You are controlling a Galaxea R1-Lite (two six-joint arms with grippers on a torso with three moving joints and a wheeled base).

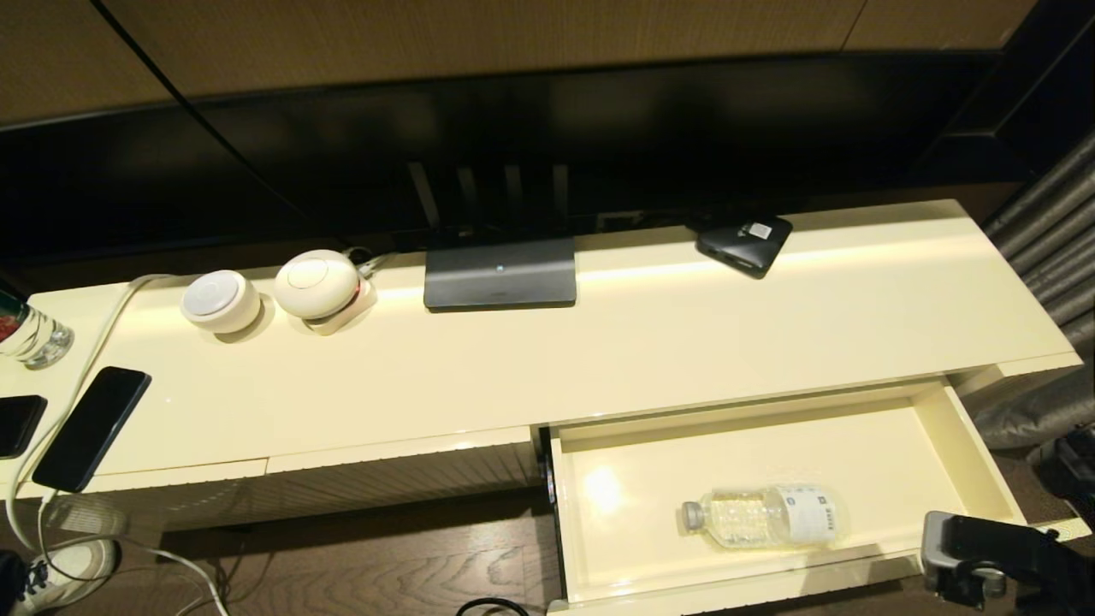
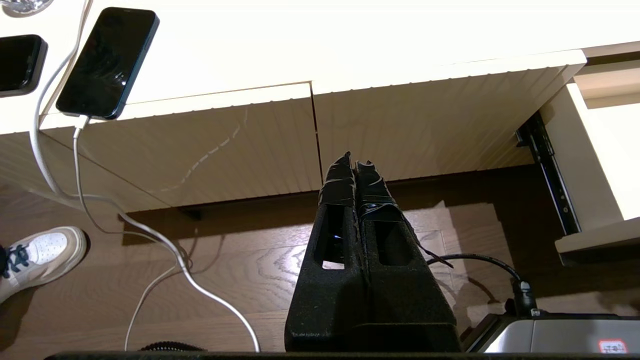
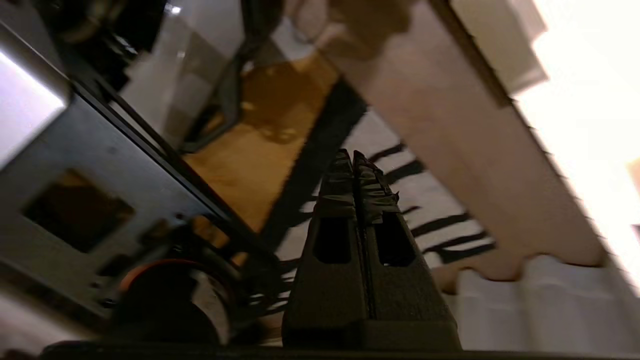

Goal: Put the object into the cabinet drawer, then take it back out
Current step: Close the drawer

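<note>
- Two pincers, both closed and empty: my right pincer (image 3: 354,157) hangs low off the cabinet drawer's (image 1: 967,445) front right corner; my left pincer (image 2: 354,162) is parked farther away.
- Inside the cabinet drawer, near its front wall, the object (image 1: 757,516) lies on its side, up-left of my right pincer, long axis along the front, cap pointing away.

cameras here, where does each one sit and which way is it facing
Head view: high on the robot, looking forward and down at the cabinet top, the open drawer and the bottle lying in it; the right arm shows at the lower right.
Left wrist view: behind the shut left gripper, low, facing the ribbed fronts and floor.
Right wrist view: behind the shut right gripper, blurred, aimed below the drawer.
Shared: head and left wrist views both show the phone and the drawer's side.
</note>
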